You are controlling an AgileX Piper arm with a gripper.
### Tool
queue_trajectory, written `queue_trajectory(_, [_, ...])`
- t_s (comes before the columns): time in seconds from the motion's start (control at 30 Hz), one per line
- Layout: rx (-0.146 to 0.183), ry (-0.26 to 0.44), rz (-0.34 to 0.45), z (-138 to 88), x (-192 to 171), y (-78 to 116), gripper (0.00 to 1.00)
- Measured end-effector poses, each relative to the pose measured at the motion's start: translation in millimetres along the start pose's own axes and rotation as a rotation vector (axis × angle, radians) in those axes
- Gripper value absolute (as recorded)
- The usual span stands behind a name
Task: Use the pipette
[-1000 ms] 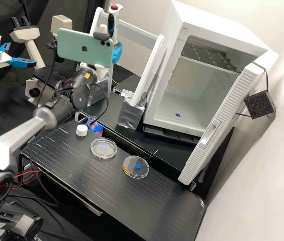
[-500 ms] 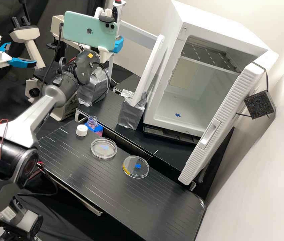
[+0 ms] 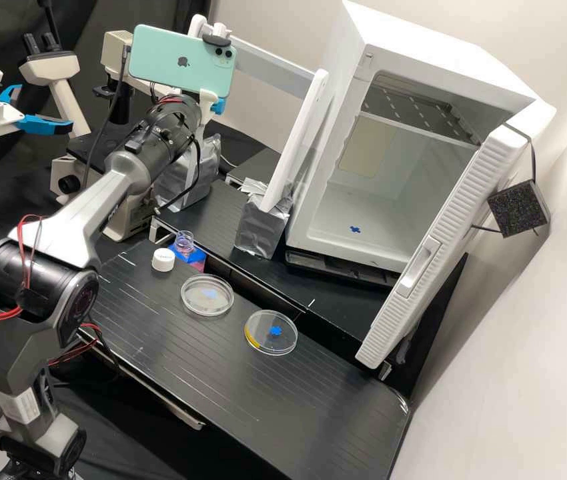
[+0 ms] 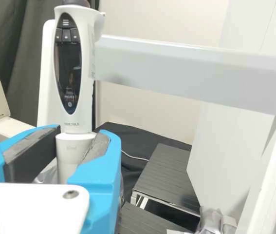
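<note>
While the microscope stands at the far left of the high view, the grey arm crosses in front of it and hides part of its body. Next come a white cap on the bench and an open bottle just beside it, in a blue holder whose rear edge is hard to make out. A pale green phone on the arm covers most of the hand, leaving a bit of blue beside it. By the wrist view, the hand is clamped on the pipette, which stands upright; its top is cut off by the view's edge and its lower end is hidden behind the fingers. Further right lie one clear dish, a foil-wrapped block behind, then a second dish with a yellow strip, and the white incubator, its door swung open
</note>
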Motion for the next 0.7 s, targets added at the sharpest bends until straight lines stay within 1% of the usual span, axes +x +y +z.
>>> queue_trajectory(0.13, [0.0, 0.004, 0.01, -1, -1, 1.2, 0.0])
queue_trajectory(0.2, [0.011, 0.012, 0.017, -2, -4, 3.2, 0.0])
queue_trajectory(0.3, [0.014, 0.019, 0.039, -2, -9, 9.8, 0.0])
queue_trajectory(0.37, [0.01, 0.019, 0.052, -2, -10, 13.8, 0.0])
queue_trajectory(0.4, [0.009, 0.017, 0.062, -2, -11, 16.2, 0.0])
queue_trajectory(0.53, [0.027, 0.0, 0.086, -2, -13, 22.5, 0.0])
queue_trajectory(0.57, [0.025, -0.006, 0.09, -2, -12, 23.4, 0.0])
queue_trajectory(0.7, [0.034, -0.024, 0.093, 1, -6, 25.0, 0.0])
